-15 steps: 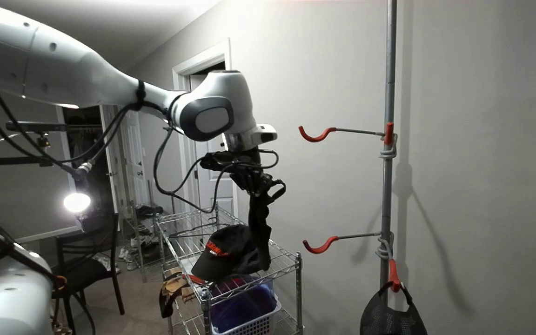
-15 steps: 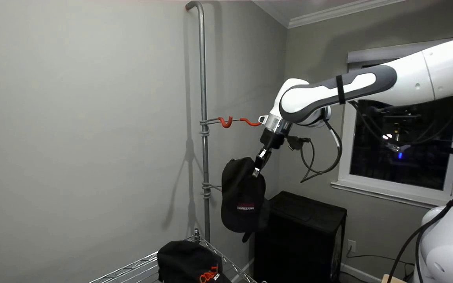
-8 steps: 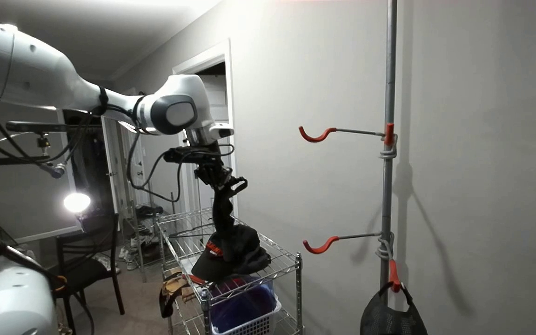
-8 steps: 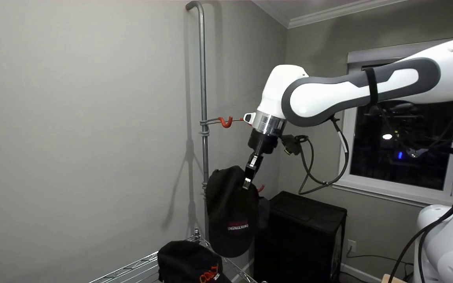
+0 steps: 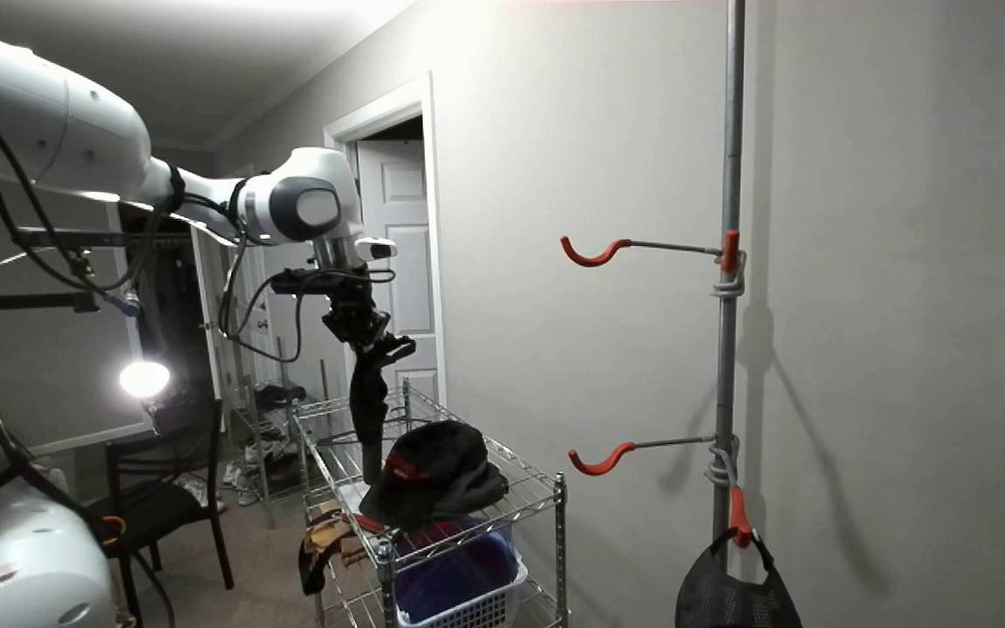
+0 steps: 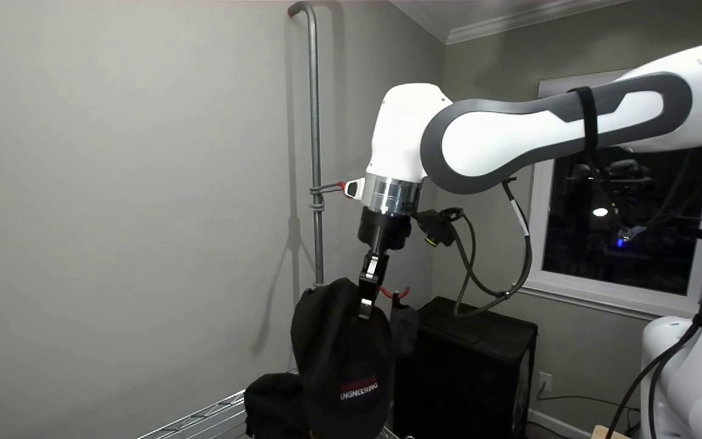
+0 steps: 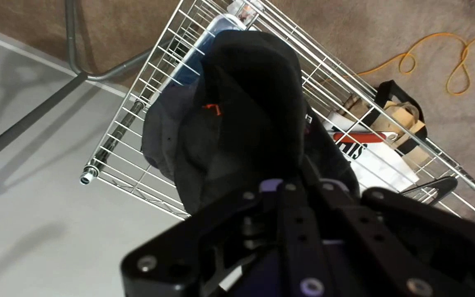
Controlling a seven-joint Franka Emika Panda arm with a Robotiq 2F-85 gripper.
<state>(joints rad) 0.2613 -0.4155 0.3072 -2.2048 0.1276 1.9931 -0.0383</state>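
A grey wall (image 6: 144, 183) is filling the largest part of the background, and before it the one robot arm (image 6: 497, 140) is reaching in, its wrist bending downward. Below the wrist a wire rack (image 5: 561, 541) is standing, and a metal pole (image 5: 728, 349) is rising along the wall. Next in size, a black cap (image 6: 345, 366) is hanging in the air over the rack, directly below the gripper, and in my judgement this relation is counting most. Its long axis is running nearly vertically from the grip, with the brim seemingly forming the lower end; in an exterior view it is showing only its thin side (image 5: 369, 410). A second cap (image 5: 450, 462) is lying on the rack, just beside that lower end in the same view; whether the two are touching, I cannot tell. As only one arm is working, no other hand is being nearer. The gripper (image 6: 365, 308), smaller than the caps, is pointing down and is grasping the black cap by its upper end, the jaws pressing together on the cloth. Red hooks (image 5: 590, 261) are sticking out from the pole, appearing well apart from the gripper. Smallest, the lettering (image 6: 359, 391) "ENGINEERING" is sitting low on the hanging cap's face.
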